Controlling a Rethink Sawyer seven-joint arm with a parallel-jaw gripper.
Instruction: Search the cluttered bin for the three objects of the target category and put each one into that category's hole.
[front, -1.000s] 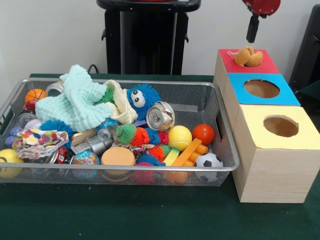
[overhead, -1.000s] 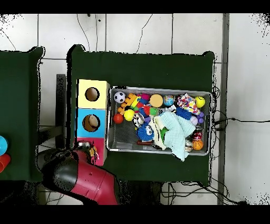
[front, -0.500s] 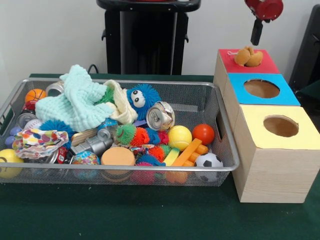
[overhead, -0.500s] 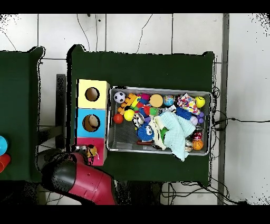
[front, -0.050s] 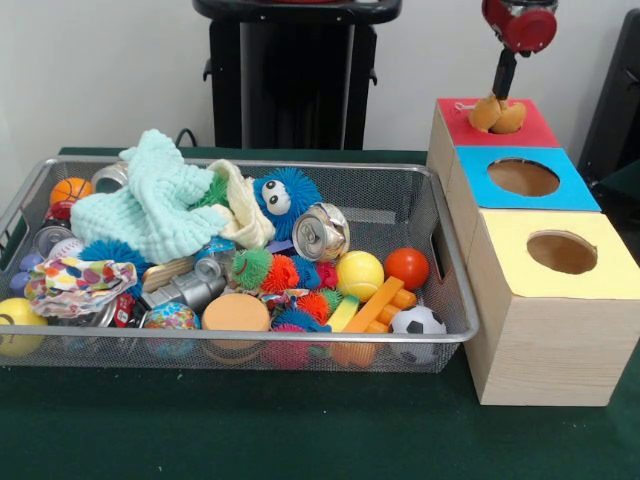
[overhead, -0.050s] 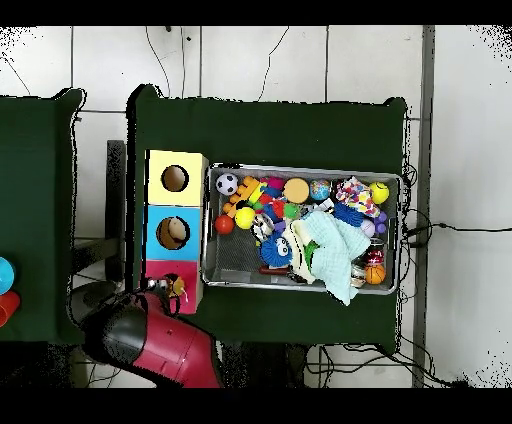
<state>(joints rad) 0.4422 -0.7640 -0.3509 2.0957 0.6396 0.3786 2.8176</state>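
In the front view, the gripper (front, -0.050s: 503, 78) is hanging at the top right, just above the red-topped box (front, -0.050s: 530, 130). Only a dark narrow tip is showing under the red head, so I cannot tell if its jaws are apart or together. A tan plush toy (front, -0.050s: 497, 114) is sitting on the red top, over the place of the hole, and it is hiding this hole. Next to it, the blue-topped box (front, -0.050s: 560, 180) and the yellow-topped box (front, -0.050s: 600, 262) are showing their round holes open.

The wire mesh bin (front, -0.050s: 440, 290) is standing to the left, full of clutter. A mint green cloth (front, -0.050s: 150, 205) is covering many things under it. A blue fuzzy toy with eyes (front, -0.050s: 283, 196), a crushed can (front, -0.050s: 320, 232), a yellow ball (front, -0.050s: 359, 274), a red ball (front, -0.050s: 406, 267) and a small soccer ball (front, -0.050s: 418, 321) are lying in the bin. The printing on the can is too small to read.

In the overhead view, the arm (overhead, -0.050s: 150, 345) is filling the lower left corner and is cut off by the edge. The gripper is hard to make out beside the red top. The tan toy is only a small speck there. Something tan is lying inside the blue hole (overhead, -0.050s: 173, 232).
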